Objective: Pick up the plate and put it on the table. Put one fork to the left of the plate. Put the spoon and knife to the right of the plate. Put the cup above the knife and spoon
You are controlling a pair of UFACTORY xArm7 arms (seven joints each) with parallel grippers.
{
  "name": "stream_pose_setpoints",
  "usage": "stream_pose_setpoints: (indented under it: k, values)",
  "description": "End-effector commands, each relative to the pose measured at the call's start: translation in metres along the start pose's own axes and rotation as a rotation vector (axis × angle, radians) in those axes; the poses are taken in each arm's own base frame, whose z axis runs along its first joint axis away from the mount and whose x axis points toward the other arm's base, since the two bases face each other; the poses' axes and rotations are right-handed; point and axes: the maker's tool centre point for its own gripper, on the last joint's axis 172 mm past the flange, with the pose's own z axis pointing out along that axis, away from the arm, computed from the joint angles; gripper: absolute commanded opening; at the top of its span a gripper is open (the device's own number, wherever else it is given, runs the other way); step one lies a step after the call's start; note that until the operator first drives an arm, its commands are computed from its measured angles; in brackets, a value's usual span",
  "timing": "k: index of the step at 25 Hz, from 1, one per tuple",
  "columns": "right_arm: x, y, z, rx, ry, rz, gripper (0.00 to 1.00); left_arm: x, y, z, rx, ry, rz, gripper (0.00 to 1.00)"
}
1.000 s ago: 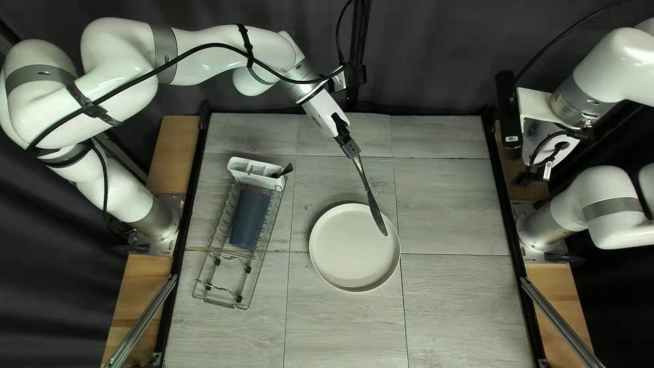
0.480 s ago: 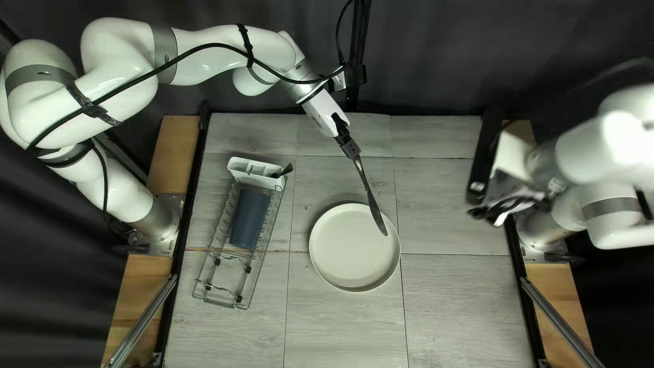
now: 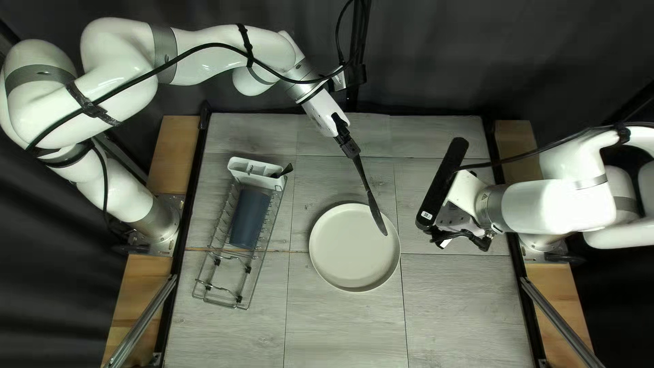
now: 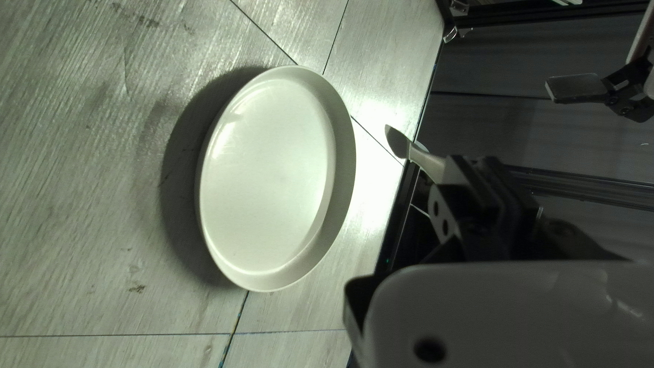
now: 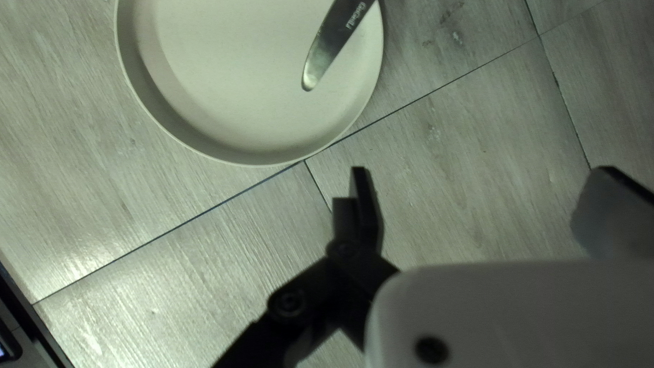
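In the top left view's upper centre, the left black gripper (image 3: 350, 151) pinches a slim metal knife (image 3: 371, 198), tilted over the round cream plate (image 3: 351, 253); the right black gripper (image 3: 463, 235) (spread wide, empty) is centre right. A dark-blue cylindrical cup (image 3: 250, 218) lies at left.

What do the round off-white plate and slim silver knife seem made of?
Round off-white plate: satin ceramic or hard plastic, unclear which, judging by its soft, broad sheen. Slim silver knife: probably polished metal, given the bright glint near its tip.
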Motion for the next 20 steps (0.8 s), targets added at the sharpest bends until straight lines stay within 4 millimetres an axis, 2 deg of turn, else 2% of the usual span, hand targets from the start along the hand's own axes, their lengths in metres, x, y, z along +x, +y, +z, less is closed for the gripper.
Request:
stream_pose_setpoints:
  k: [1,6,11,20]
  values:
    - [0.014,-0.018,0.030,0.059,-0.006,0.085,1.00,0.000,0.000,0.000,0.000,0.000,0.000,0.00]
    - [0.028,-0.039,0.052,0.168,-0.039,0.138,1.00,0.000,0.000,0.000,0.000,0.000,0.000,0.00]
    - [0.039,-0.052,0.067,0.131,0.011,0.269,1.00,0.000,0.000,0.000,0.000,0.000,0.000,0.00]
    - [0.047,-0.045,0.093,-0.020,0.120,0.342,1.00,0.000,0.000,0.000,0.000,0.000,0.000,0.00]
